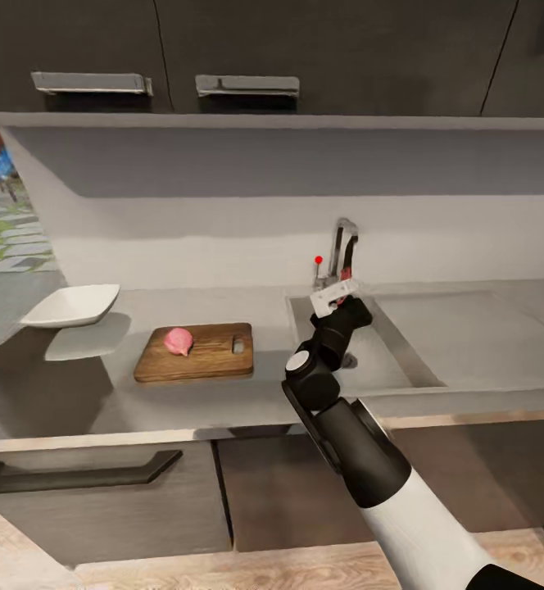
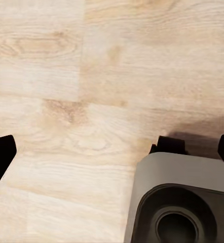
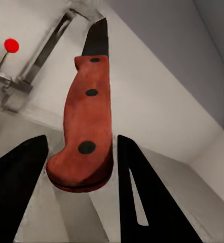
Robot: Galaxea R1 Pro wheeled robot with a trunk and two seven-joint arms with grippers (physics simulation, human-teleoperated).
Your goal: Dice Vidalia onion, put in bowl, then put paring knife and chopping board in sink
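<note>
While the onion (image 1: 179,341) sits whole on the chopping board (image 1: 195,354), pink and apparently uncut, the paring knife (image 3: 87,126) is up in the right gripper (image 1: 335,297) over the sink (image 1: 387,340), close to the faucet (image 1: 342,246) with its red knob (image 1: 319,260). Taking the sink as the marker, the board lies on the countertop (image 1: 247,401) just beside the basin's near-left edge, and the bowl (image 1: 71,305) stands farther off the same way, well past the board.

From here the worry is the grip. Seen along the fingers, the red handle hangs between the two dark fingers (image 3: 142,192) with the blade pointing toward the faucet and wall; the jaws stand at a middling width around the handle. One finger seems to press it, while I can't quite tell whether the other touches. If the hold is loose, the knife could twist or drop into the basin during the swing to the board, or clip the faucet.

The left gripper (image 2: 112,152) points down at the wooden floor (image 2: 66,76), fingertips well apart, holding nothing.
</note>
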